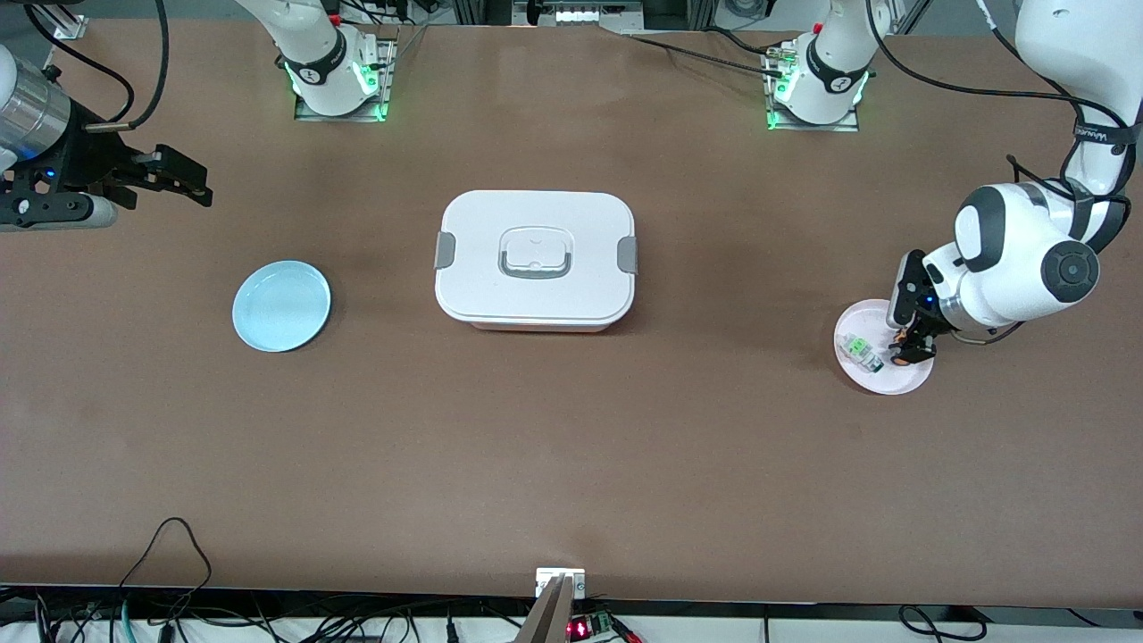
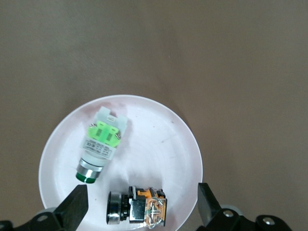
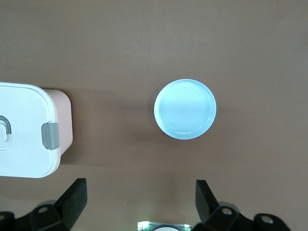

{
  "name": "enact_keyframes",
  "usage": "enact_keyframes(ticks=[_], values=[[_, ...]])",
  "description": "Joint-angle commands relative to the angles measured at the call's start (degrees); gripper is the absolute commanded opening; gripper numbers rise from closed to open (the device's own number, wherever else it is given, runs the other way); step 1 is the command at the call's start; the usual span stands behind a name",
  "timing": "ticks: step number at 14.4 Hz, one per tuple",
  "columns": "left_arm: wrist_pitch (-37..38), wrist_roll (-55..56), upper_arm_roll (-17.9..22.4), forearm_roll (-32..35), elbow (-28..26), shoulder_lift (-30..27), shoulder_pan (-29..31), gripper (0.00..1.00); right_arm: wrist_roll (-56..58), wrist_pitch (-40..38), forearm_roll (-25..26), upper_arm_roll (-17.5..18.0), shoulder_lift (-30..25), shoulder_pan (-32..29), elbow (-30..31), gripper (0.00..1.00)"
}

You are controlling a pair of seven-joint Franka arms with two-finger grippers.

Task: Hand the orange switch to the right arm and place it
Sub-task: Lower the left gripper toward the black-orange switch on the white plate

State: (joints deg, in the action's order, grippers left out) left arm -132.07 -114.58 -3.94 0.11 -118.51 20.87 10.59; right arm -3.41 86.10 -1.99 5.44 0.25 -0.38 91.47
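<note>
1. Pink plate [image 2: 57, 144] beneath the left gripper [image 2: 139, 204] holds two parts: the orange switch [image 2: 137, 210] lying between the wide-open fingers [image 2: 74, 207], untouched, and a green-and-clear switch [image 2: 100, 144] just beside it.
2. Right gripper [image 3: 139, 202] waits with fingers spread and empty, high over the table [image 1: 571, 446] at its own end.
3. Below it lies an empty blue plate [image 3: 185, 109], with a closed white lunch box [image 1: 536, 259] beside that.
</note>
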Motion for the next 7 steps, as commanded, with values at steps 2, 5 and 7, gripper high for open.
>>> enact_keyframes(ticks=[2,5,7], values=[[-6.53,-5.12,-0.11,1.64,-2.07,1.54,3.03,1.00,0.69,-0.93,-0.74,0.19,-0.34,-0.32,0.20,1.00],[-7.41,-4.94,-0.11,1.46,-1.90,1.90,3.29,1.00,0.69,-0.85,-0.74,0.19,-0.34,-0.32,0.20,1.00],[-8.29,-4.86,-0.11,1.38,-1.90,3.03,3.38,1.00,0.69,-0.93,-0.83,0.19,-0.34,-0.24,0.20,1.00]])
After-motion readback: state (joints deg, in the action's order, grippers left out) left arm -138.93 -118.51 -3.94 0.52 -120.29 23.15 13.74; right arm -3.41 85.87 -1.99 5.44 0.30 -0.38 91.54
